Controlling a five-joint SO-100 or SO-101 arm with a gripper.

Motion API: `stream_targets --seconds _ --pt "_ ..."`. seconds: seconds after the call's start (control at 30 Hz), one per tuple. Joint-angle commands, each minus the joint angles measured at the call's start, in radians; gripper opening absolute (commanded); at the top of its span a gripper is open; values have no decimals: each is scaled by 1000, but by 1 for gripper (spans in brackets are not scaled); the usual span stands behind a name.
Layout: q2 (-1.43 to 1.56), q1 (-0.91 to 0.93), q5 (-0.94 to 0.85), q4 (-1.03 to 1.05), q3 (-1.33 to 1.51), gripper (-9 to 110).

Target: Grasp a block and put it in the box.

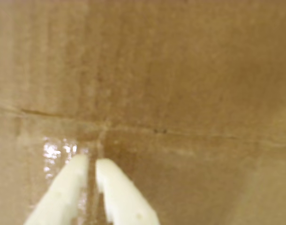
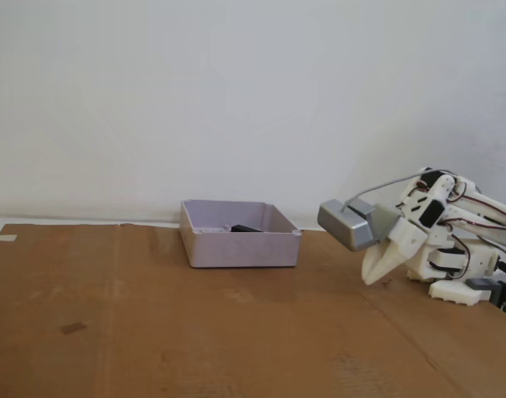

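Cardboard-covered desk [image 2: 195, 340], white wall behind. Box [image 2: 240, 235]: holds dark block [image 2: 246, 228] (task apparently done). End effector [image 2: 371, 276]: folded near base, nearly closed, empty.

A brown cardboard surface [image 2: 153, 332] fills the lower half of the fixed view, with 1 small dark mark [image 2: 73, 328] near its left edge and a pale tab [image 2: 4, 239] at its far left corner. Behind it rises a plain white wall [image 2: 236, 99]. The wrist view shows a crease [image 1: 180, 133] across the cardboard.
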Motion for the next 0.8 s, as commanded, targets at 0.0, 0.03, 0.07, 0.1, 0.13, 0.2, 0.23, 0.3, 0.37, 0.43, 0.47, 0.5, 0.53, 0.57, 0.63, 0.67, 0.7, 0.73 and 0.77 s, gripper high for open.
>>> stream_targets --seconds 0.0,0.03,0.07,0.1,0.13,0.2,0.23,0.3,0.37,0.43,0.47,0.5,0.53,0.57,0.63,0.67,0.7,0.73,0.77 --pt "38 12 37 172 43 1" --pt "38 12 37 172 43 1" --pt "38 12 37 172 43 1" --pt "38 12 37 172 43 1" --pt "38 12 37 172 43 1" --pt "37 12 37 173 43 1" --pt "37 12 37 173 43 1" --pt "29 12 37 173 43 1" --pt "29 12 37 173 43 1" --pt "29 12 37 173 43 1" --pt "31 12 37 173 43 1" --pt "31 11 29 173 43 1" --pt "31 9 29 173 43 1" --pt "31 9 29 173 43 1" --pt "31 9 29 173 43 1" --pt "31 9 29 173 43 1" --pt "31 9 29 173 43 1" --pt "31 9 29 173 43 1" --pt "31 9 29 173 43 1"
